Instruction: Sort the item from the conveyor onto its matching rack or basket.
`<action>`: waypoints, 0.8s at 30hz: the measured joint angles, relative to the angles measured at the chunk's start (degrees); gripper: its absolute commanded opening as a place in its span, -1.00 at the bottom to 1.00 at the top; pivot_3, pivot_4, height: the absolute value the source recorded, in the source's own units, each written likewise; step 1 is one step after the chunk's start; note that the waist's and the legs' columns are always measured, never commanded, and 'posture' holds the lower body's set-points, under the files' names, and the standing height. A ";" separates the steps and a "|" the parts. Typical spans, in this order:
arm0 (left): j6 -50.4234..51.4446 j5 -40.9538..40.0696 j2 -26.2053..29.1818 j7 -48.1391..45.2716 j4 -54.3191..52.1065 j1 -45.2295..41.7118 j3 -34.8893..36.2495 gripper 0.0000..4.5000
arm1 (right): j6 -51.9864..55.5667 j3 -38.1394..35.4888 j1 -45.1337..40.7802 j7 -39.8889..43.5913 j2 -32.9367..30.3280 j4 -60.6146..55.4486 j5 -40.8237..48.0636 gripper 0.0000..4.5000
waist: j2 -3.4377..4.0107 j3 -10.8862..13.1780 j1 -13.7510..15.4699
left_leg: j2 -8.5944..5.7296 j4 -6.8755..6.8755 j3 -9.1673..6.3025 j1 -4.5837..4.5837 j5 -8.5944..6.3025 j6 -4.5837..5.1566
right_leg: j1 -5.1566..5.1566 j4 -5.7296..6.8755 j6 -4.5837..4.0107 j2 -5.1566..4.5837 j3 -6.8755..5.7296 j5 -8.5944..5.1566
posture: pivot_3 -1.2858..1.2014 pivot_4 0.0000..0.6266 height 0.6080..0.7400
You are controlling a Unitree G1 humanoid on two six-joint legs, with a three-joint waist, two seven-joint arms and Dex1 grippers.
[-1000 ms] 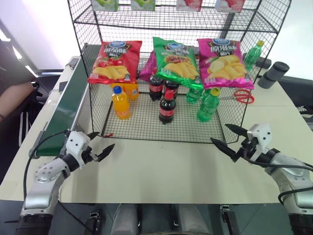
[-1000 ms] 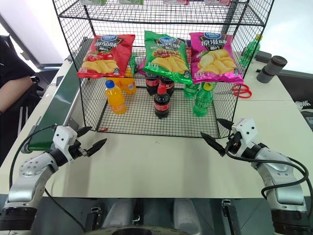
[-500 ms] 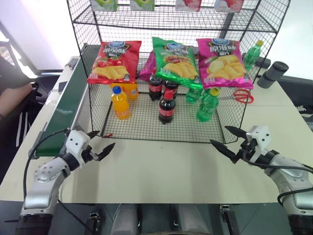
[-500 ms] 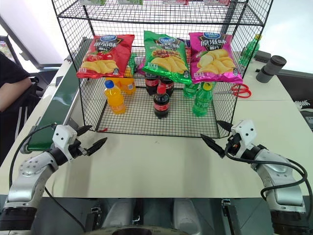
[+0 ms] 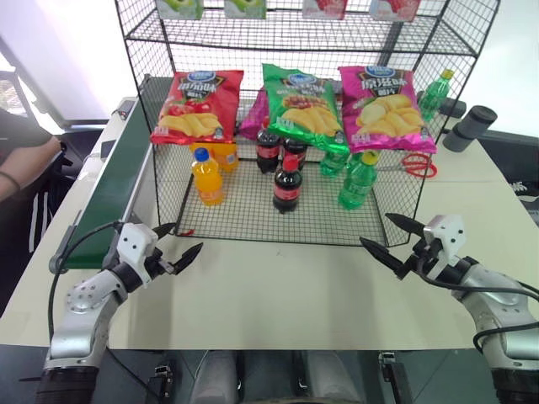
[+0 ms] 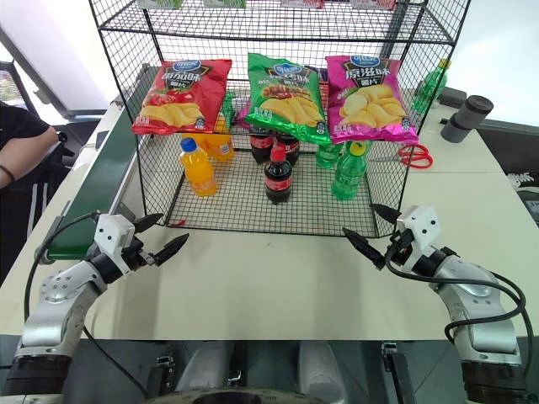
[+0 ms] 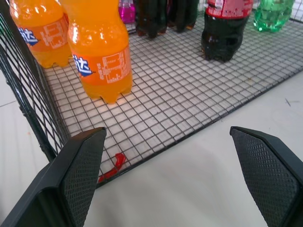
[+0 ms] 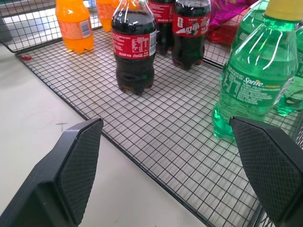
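Both arms are hovering over the table in front of the rack (image 5: 143, 101), and both claws are gaping wide: the left gripper (image 5: 178, 246) is holding nothing, the right gripper (image 5: 386, 237) nothing either. The cola bottle (image 5: 287, 184) is standing upright on the rack's bottom mesh, ahead of two more colas, with the orange soda bottle (image 5: 207, 177) to one side and a green bottle (image 5: 357, 180) to the other. The conveyor (image 5: 118, 181) is looking bare. That bottle is probably fairly heavy with liquid, smooth and rigid (slippery below the label), so gripping across the labelled middle seems safest.
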 measured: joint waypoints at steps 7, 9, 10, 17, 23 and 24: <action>-1.46 0.14 -0.69 1.10 0.71 -0.11 -0.01 1.00 | -0.29 0.35 -0.16 -0.65 0.43 -0.04 -0.34 0.97 | 0.00 0.00 0.03 | 0.00 0.00 0.01 0.00 0.00 0.00 | 0.00 0.00 0.01 0.02 -0.01 0.01 | 0.03 -0.52 1.00; -1.48 0.14 -0.69 1.14 0.71 -0.09 -0.01 1.00 | -0.29 0.35 -0.13 -0.79 0.43 -0.09 -0.34 0.97 | 0.00 0.00 0.03 | 0.00 0.00 0.01 0.00 0.00 0.00 | 0.00 0.00 0.01 0.02 -0.01 0.01 | 0.03 -0.52 1.00; -1.48 0.13 -0.68 1.15 0.71 -0.05 -0.01 1.00 | -0.28 0.35 -0.11 -0.84 0.44 -0.12 -0.34 0.97 | 0.00 0.00 0.02 | 0.00 0.00 0.01 0.00 0.00 0.00 | 0.00 0.00 0.01 0.03 -0.01 0.01 | 0.03 -0.52 1.00; -1.42 0.13 -0.68 1.32 0.68 0.28 -0.02 1.00 | -0.26 0.64 0.00 -1.72 0.80 -0.17 -0.35 0.97 | 0.00 0.00 0.01 | 0.00 0.00 0.01 0.00 0.00 0.00 | 0.00 0.01 0.02 0.04 -0.01 0.01 | 0.03 -0.52 1.00; -1.33 0.13 -0.68 1.57 0.65 0.56 -0.04 1.00 | -0.27 1.35 -0.13 -2.10 0.97 -0.17 -0.57 0.97 | 0.00 0.00 0.03 | -0.01 0.00 0.01 0.00 0.00 0.00 | 0.00 0.01 0.02 0.06 -0.01 0.01 | 0.03 -0.52 1.00; -1.33 0.13 -0.68 1.58 0.64 0.56 -0.05 1.00 | -0.27 1.45 -0.16 -2.12 1.00 -0.17 -0.68 0.97 | 0.00 0.00 0.02 | -0.01 0.01 0.01 0.00 0.00 0.00 | 0.00 0.01 0.03 0.06 -0.01 0.01 | 0.03 -0.52 1.00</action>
